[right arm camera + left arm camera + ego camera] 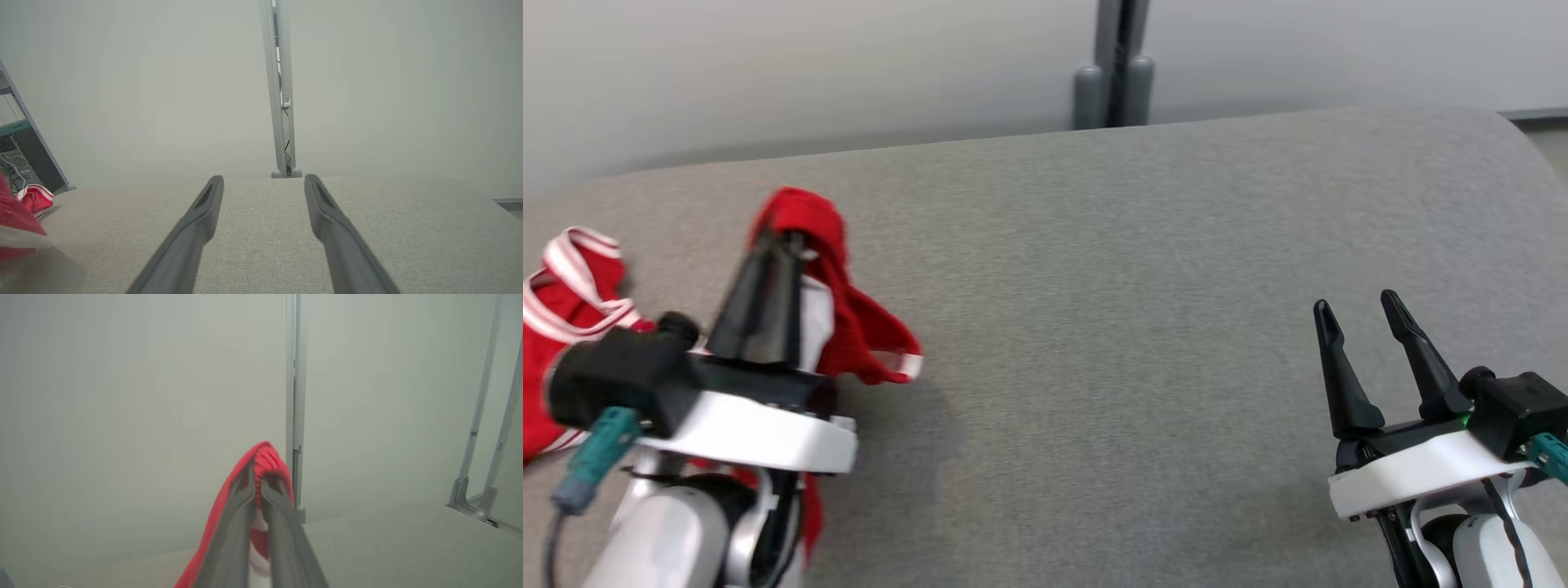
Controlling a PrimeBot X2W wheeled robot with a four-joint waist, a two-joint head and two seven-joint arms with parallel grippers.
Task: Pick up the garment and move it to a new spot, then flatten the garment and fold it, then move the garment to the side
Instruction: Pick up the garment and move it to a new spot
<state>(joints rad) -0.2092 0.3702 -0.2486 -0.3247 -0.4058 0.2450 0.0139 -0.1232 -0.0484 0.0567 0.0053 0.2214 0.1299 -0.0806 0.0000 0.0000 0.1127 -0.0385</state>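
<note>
1. Garment (870,327): red with white-striped trim, bunched at the left of the grey padded surface (1160,269). One fold is raised. The rest hangs under my left wrist.
2. Left gripper (772,241): fingers clamped together on that red fold, pinching right at the tips in the left wrist view.
3. Right gripper (1356,302): fingers spread wide, nothing in them, over bare surface well apart from the cloth.
4. My read: this is the pick-up step, nothing flattened or folded yet.
5. Risks:
   - The tip-only pinch could slip under the cloth's weight on a fast move.
   - A single-point hold leaves it bunched, so it may land crumpled.
   - The hanging part could drag or snag on the wrist.
</note>
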